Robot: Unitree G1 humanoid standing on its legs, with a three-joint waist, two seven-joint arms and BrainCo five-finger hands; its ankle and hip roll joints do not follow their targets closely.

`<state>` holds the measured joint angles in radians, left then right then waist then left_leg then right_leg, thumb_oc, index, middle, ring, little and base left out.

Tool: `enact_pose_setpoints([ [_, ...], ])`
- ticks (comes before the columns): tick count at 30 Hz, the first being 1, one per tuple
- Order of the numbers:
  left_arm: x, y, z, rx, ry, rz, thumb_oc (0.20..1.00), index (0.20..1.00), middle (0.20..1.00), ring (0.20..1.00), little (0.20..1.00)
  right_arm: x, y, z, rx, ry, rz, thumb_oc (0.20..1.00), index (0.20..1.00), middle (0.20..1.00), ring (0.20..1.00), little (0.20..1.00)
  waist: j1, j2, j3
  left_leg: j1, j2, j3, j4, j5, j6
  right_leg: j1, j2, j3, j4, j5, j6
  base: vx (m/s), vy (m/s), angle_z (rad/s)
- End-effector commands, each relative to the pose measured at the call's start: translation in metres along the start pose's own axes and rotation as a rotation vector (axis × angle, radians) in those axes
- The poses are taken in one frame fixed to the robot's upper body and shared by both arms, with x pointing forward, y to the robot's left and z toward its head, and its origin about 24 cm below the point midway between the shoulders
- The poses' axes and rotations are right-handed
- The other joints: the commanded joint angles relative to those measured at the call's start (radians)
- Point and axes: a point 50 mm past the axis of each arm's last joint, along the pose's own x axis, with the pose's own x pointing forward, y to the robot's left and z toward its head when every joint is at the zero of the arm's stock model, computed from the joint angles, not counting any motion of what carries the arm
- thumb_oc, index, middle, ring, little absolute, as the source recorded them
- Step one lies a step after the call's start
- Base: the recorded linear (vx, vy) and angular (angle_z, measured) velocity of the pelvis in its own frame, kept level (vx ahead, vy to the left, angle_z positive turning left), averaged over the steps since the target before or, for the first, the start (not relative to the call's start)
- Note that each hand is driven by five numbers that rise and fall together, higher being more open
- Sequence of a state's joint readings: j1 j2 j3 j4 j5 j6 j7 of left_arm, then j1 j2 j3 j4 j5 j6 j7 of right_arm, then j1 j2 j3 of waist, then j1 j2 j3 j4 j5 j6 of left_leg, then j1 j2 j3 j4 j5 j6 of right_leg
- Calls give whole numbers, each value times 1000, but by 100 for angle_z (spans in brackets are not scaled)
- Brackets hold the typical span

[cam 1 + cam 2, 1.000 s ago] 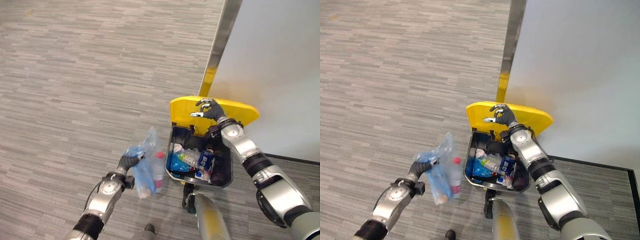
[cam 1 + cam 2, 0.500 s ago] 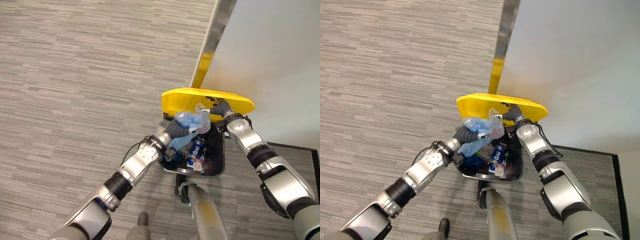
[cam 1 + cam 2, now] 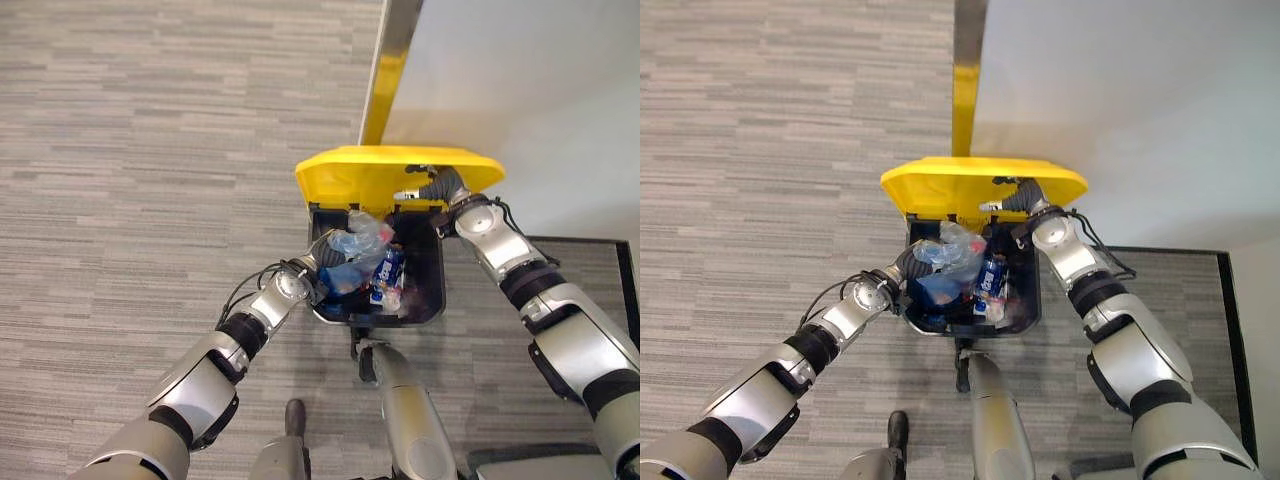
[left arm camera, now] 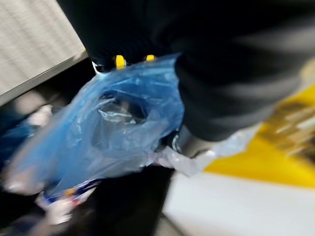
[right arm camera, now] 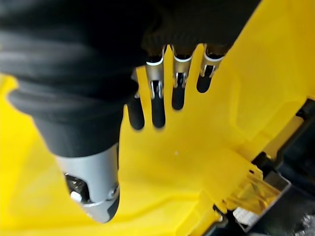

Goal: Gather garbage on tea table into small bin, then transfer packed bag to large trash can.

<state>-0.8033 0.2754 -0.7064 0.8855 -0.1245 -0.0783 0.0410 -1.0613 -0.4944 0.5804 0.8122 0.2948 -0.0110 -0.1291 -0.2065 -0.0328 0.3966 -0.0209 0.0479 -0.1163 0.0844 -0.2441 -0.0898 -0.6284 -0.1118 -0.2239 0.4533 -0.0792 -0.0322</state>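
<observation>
Last step: the left hand (image 3: 325, 262), fingers curled round the crumpled blue plastic bag (image 3: 358, 245), lowers it into the black yellow-lidded trash can (image 3: 432, 300). The right hand (image 5: 167, 93), fingers straight, props the yellow lid (image 3: 370, 180). Release comes next.

Your support surface here is the floor (image 3: 150, 150): grey carpet in narrow horizontal stripes, running across the whole left side of the head views. Sitting directly on it you've got the large trash can (image 3: 430, 300), black body, against the pale wall panel (image 3: 540, 90), its yellow lid (image 3: 390, 175) tipped up and back toward that panel. A metal post (image 3: 385, 60) with a yellow lower section rises from the floor right behind the can. To the right of the can, the same grey carpet continues, shaded, up to the wall's black skirting.
</observation>
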Motion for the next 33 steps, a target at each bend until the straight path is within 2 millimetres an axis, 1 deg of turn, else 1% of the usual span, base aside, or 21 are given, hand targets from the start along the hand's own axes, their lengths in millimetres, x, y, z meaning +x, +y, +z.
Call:
enact_pose_setpoints([
  [1, 8, 3, 21, 135, -69, 12, 200, 200, 200, 200, 200, 7, -12, 48, 20, -183, -61, 1000, 1000, 1000, 1000, 1000, -7, -8, -21, 154, -50, 53, 24, -154, 52, -92, -31, 128, -313, 322, 225, -2, 2, -3],
  [3, 8, 2, 17, 164, -47, 10, 206, 206, 206, 206, 206, 6, -11, 52, 20, -203, -57, 1000, 1000, 1000, 1000, 1000, -10, -7, -18, 153, -49, 56, 26, -156, 51, -97, -29, 128, -307, 322, 224, 0, 7, -7],
  [4, 8, 1, 10, 219, -18, 4, 1000, 1000, 1000, 1000, 1000, 5, -7, 57, 23, -234, -40, 1000, 1000, 1000, 1000, 1000, -20, -5, -18, 154, -44, 60, 27, -159, 50, -111, -24, 133, -296, 321, 225, -1, 13, -7],
  [9, 2, -1, -7, 284, 28, -12, 1000, 1000, 1000, 1000, 1000, 0, 0, 54, -7, -254, -2, 1000, 1000, 1000, 1000, 1000, -28, -2, -28, 164, -35, 73, 26, -168, 49, -122, -15, 135, -284, 320, 227, -5, 6, -2],
  [15, -8, 1, -23, 286, 46, -2, 1000, 1000, 1000, 1000, 1000, -13, 4, 23, -18, -194, 36, 1000, 1000, 1000, 1000, 1000, -29, 3, -60, 201, -24, 75, 14, -169, 48, -99, -19, 135, -288, 323, 234, -9, -5, 2],
  [16, -9, 0, -23, 286, 47, -3, 1000, 1000, 1000, 1000, 1000, -13, 5, 22, -17, -193, 36, 1000, 1000, 1000, 1000, 1000, -29, 2, -60, 201, -24, 75, 13, -169, 48, -98, -19, 134, -288, 323, 234, -38, -26, 8],
  [18, -25, 2, -40, 238, 50, 3, 1000, 1000, 1000, 1000, 1000, -33, 12, -12, -53, -125, 90, 1000, 1000, 1000, 1000, 1000, -17, 0, -107, 257, -9, 80, 15, -187, 46, -48, -26, 125, -279, 311, 231, -25, -43, 3],
  [19, -31, 3, -47, 217, 61, 13, 1000, 1000, 1000, 1000, 1000, -39, 16, -21, -42, -106, 102, 1000, 1000, 1000, 1000, 1000, -15, -2, -116, 272, -5, 83, 17, -191, 45, -30, -27, 125, -282, 309, 232, -1, -33, 4],
  [20, -45, 3, -63, 162, 89, 29, 1000, 1000, 1000, 1000, 1000, -52, 20, -37, -29, -72, 123, 1000, 1000, 1000, 1000, 1000, -8, -8, -135, 300, -2, 87, 24, -201, 46, 3, -29, 121, -288, 310, 233, -16, -8, 3],
  [21, -46, 3, -64, 162, 91, 28, 1000, 1000, 1000, 1000, 1000, -53, 20, -38, -28, -71, 124, 1000, 1000, 1000, 1000, 1000, -8, -9, -134, 303, -2, 87, 23, -201, 46, 6, -28, 120, -289, 310, 234, -28, -7, -4],
  [22, -53, 8, -71, 120, 99, 59, 1000, 1000, 1000, 1000, 1000, -60, 20, -47, -22, -52, 128, 1000, 1000, 1000, 1000, 1000, -5, -14, -144, 317, 0, 89, 30, -206, 43, 27, -32, 119, -300, 312, 236, -81, 20, -13],
  [23, -71, 10, -88, 41, 138, 90, 1000, 1000, 1000, 1000, 1000, -75, 23, -64, -4, -12, 141, 1000, 1000, 1000, 1000, 1000, 5, -28, -155, 342, -3, 93, 48, -219, 46, 69, -36, 117, -327, 324, 243, -82, 18, -13],
  [24, -82, 13, -97, 11, 154, 109, 1000, 1000, 1000, 1000, 1000, -85, 25, -74, 10, 17, 147, 1000, 1000, 1000, 1000, 1000, 13, -38, -158, 350, -9, 90, 59, -226, 52, 92, -39, 117, -344, 332, 248, -55, 17, -4],
  [25, -83, 13, -97, 11, 156, 107, 1000, 1000, 1000, 1000, 1000, -85, 25, -74, 11, 19, 148, 1000, 1000, 1000, 1000, 1000, 13, -40, -157, 352, -9, 90, 60, -226, 52, 96, -39, 117, -346, 333, 249, -52, 25, 7],
  [27, -105, 20, -118, -44, 214, 162, 1000, 1000, 1000, 1000, 1000, -105, 25, -93, 35, 71, 141, 1000, 1000, 1000, 1000, 1000, 33, -58, -149, 346, -33, 90, 116, -238, 59, 150, -49, 101, -404, 354, 261, -146, 57, 2],
  [28, -115, 22, -127, -60, 246, 176, 1000, 1000, 1000, 1000, 1000, -112, 27, -99, 49, 90, 143, 1000, 1000, 1000, 1000, 1000, 42, -76, -149, 333, -51, 87, 130, -233, 66, 172, -60, 95, -434, 353, 263, -293, 91, -11],
  [29, -137, 28, -147, -115, 325, 233, 1000, 1000, 1000, 1000, 1000, -129, 27, -115, 73, 145, 129, 1000, 1000, 1000, 1000, 1000, 63, -82, -141, 303, -76, 98, 149, -223, 79, 202, -57, 71, -484, 331, 261, -238, 61, -9],
  [30, -138, 28, -147, -114, 326, 233, 1000, 1000, 1000, 1000, 1000, -129, 28, -115, 74, 145, 130, 1000, 1000, 1000, 1000, 1000, 61, -88, -143, 301, -82, 96, 147, -218, 80, 201, -63, 73, -484, 333, 261, -348, 121, -11],
  [31, -163, 27, -168, -173, 409, 278, 1000, 1000, 1000, 1000, 1000, -144, 29, -128, 74, 201, 134, 1000, 1000, 1000, 1000, 1000, 73, -81, -133, 279, -91, 127, 130, -180, 91, 197, -60, 33, -455, 319, 261, -330, 99, -17],
  [32, -172, 24, -172, -210, 423, 288, 1000, 1000, 1000, 1000, 1000, -151, 29, -132, 78, 212, 139, 1000, 1000, 1000, 1000, 1000, 78, -76, -125, 256, -91, 133, 120, -144, 94, 189, -59, 13, -415, 267, 252, -328, 99, -22],
  [33, -173, 24, -173, -209, 424, 288, 1000, 1000, 1000, 1000, 1000, -151, 29, -132, 79, 212, 140, 1000, 1000, 1000, 1000, 1000, 76, -81, -127, 254, -96, 130, 117, -140, 95, 186, -65, 14, -414, 268, 252, -465, 115, -32],
])
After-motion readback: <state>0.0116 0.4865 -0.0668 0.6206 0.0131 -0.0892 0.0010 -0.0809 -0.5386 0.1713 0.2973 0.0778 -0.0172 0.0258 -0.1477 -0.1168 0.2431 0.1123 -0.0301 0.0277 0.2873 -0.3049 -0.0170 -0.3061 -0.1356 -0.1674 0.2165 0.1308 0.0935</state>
